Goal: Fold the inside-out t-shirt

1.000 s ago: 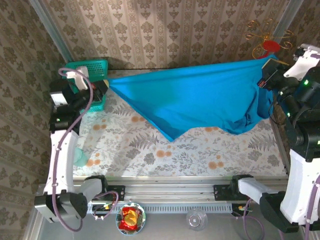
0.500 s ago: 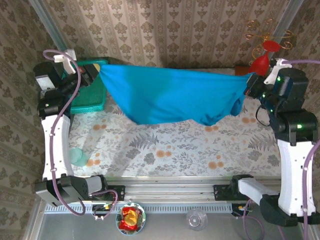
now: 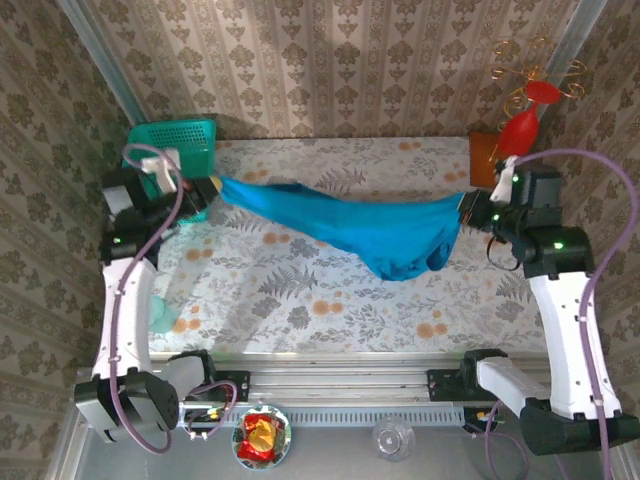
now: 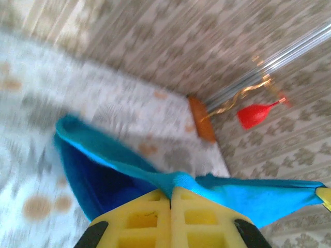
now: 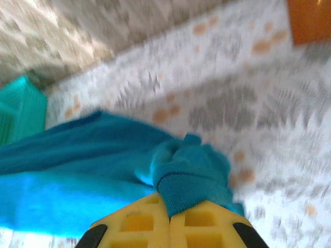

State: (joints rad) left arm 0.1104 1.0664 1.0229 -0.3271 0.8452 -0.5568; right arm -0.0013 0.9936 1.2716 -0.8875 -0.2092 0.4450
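The inside-out t-shirt (image 3: 350, 222) is a blue-teal cloth stretched as a narrow band across the table between both arms, sagging into a bunch near its right end. My left gripper (image 3: 213, 184) is shut on its left end, and in the left wrist view the yellow fingers (image 4: 150, 219) pinch a cloth edge (image 4: 178, 181). My right gripper (image 3: 464, 205) is shut on the right end. In the right wrist view a ribbed hem (image 5: 189, 191) is clamped between the yellow fingers (image 5: 207, 227), and the t-shirt (image 5: 77, 165) trails off to the left.
A teal mesh basket (image 3: 185, 140) stands at the back left, just behind the left gripper. An orange-brown block (image 3: 484, 152) and a red ornament (image 3: 522, 125) sit at the back right. The floral tablecloth (image 3: 330, 300) lies under the shirt.
My right gripper has come down and inward with the shirt. The cloth, spread wide and high a second ago, now hangs low as a narrow drooping band over the table.
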